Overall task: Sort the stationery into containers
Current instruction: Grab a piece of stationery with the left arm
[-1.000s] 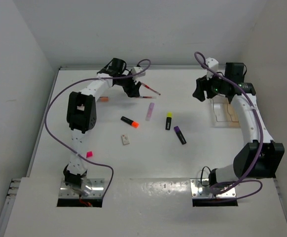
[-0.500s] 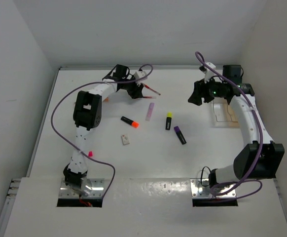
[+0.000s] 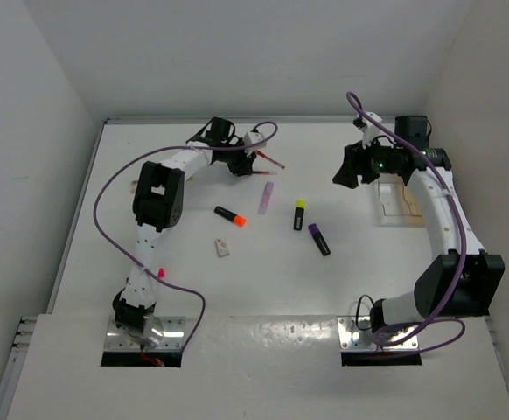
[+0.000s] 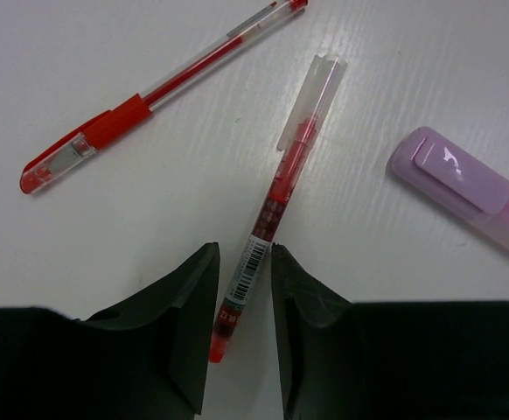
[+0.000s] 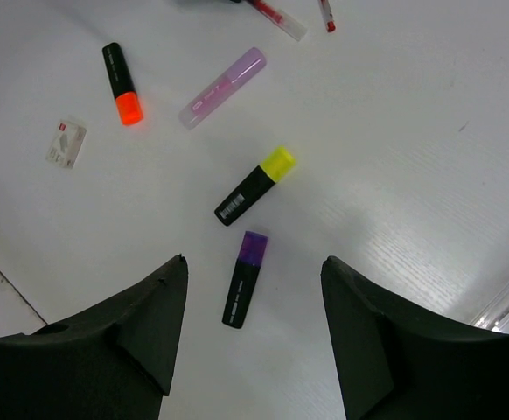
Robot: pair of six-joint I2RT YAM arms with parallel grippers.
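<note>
Our left pincer (image 4: 243, 249) is down at the far side of the tabletop (image 3: 263, 280). Its jaws are narrow and straddle the lower end of a red pen with a clear cap (image 4: 281, 184). We cannot tell whether they already pinch it. A second red pen (image 4: 149, 92) lies just beyond, apart from the first, and the pale lilac marker (image 4: 473, 197) lies to one side.

Our right pincer (image 5: 253, 262) hangs above the tabletop with its jaws wide and nothing between them. Under it we see the purple-capped highlighter (image 5: 244, 280) and the yellow-capped highlighter (image 5: 254, 185) near each other. The orange-capped highlighter (image 5: 122, 83) and the small white eraser (image 5: 66, 143) lie farther off.

The clear tray (image 3: 394, 206) sits at the right side of the tabletop, partly under the right arm, well apart from the pens
</note>
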